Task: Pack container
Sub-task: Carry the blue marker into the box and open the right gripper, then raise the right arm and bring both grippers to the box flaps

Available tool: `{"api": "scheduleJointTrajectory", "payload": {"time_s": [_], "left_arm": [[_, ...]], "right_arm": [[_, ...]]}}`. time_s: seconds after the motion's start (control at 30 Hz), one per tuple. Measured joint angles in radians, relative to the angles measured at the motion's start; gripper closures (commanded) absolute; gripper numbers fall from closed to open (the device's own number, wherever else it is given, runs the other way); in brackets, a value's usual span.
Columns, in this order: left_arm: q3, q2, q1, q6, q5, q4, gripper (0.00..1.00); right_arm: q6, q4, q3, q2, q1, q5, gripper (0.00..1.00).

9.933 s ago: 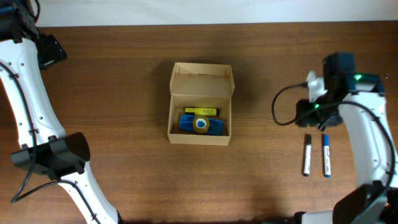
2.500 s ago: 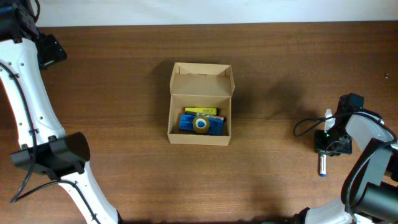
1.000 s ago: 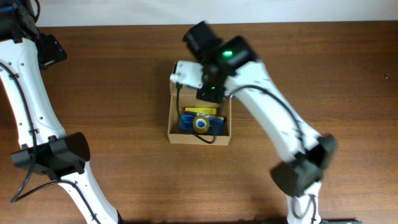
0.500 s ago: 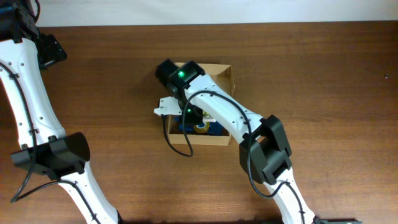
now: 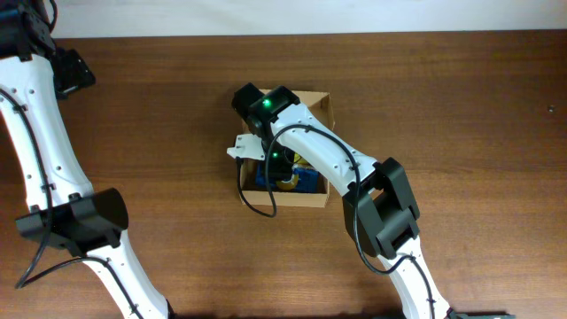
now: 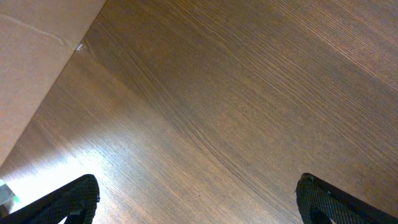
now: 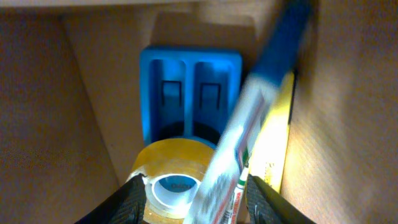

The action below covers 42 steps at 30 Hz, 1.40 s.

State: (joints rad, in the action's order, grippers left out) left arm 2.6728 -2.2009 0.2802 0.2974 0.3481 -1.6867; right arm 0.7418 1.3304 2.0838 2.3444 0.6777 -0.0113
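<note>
Here sit one cardboard box [image 5: 306,200], one blue case [image 7: 189,87], one tape roll [image 7: 169,169], two markers [image 7: 250,115], one yellow item [image 7: 275,142].

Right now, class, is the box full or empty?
Partly full: the right wrist view shows a blue case, a tape roll and a marker inside the box.

Nothing can be read. In the right wrist view, one marker [image 7: 239,149], running from upper right to bottom centre, has a white body; the other marker beneath it carries red and green print, too blurred to read. At bottom centre, the tape roll [image 7: 169,163] has faint print on its inner core, too small to make out.
</note>
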Motion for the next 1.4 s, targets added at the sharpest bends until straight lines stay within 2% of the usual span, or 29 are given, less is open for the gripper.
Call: {"api": "scheduleJointTrajectory", "payload": {"time_s": [0.23, 0.47, 0.53, 0.63, 0.77, 1.0, 1.1, 1.17, 1.37, 1.4], "left_arm": [[0.000, 0.000, 0.000, 0.000, 0.000, 0.000, 0.00], [0.000, 0.000, 0.000, 0.000, 0.000, 0.000, 0.00], [0.000, 0.000, 0.000, 0.000, 0.000, 0.000, 0.00], [0.000, 0.000, 0.000, 0.000, 0.000, 0.000, 0.00], [0.000, 0.000, 0.000, 0.000, 0.000, 0.000, 0.00], [0.000, 0.000, 0.000, 0.000, -0.001, 0.000, 0.00], [0.000, 0.000, 0.000, 0.002, -0.044, 0.007, 0.00], [0.000, 0.000, 0.000, 0.002, -0.135, 0.039, 0.00], [0.000, 0.000, -0.001, 0.004, -0.326, 0.104, 0.00], [0.000, 0.000, -0.001, 0.006, -0.346, 0.110, 0.18]], "right_arm": [[-0.068, 0.016, -0.011, -0.084, 0.001, -0.038, 0.41], [-0.158, 0.006, -0.011, -0.410, -0.003, -0.134, 0.41], [-0.187, 0.000, -0.008, -0.491, -0.008, -0.156, 0.46], [-0.251, -0.001, -0.005, -0.581, -0.045, -0.177, 0.59], [-0.400, 0.004, -0.005, -0.641, -0.165, -0.189, 0.74], [-0.671, 0.076, -0.006, -0.655, -0.496, -0.056, 0.96], [-0.760, 0.107, -0.006, -0.643, -0.619, 0.016, 0.96], [-0.808, 0.129, -0.006, -0.613, -0.697, 0.070, 0.96], [-0.857, 0.132, -0.006, -0.470, -0.752, 0.191, 0.96], [-0.864, 0.132, -0.006, -0.438, -0.752, 0.214, 0.96]]}}
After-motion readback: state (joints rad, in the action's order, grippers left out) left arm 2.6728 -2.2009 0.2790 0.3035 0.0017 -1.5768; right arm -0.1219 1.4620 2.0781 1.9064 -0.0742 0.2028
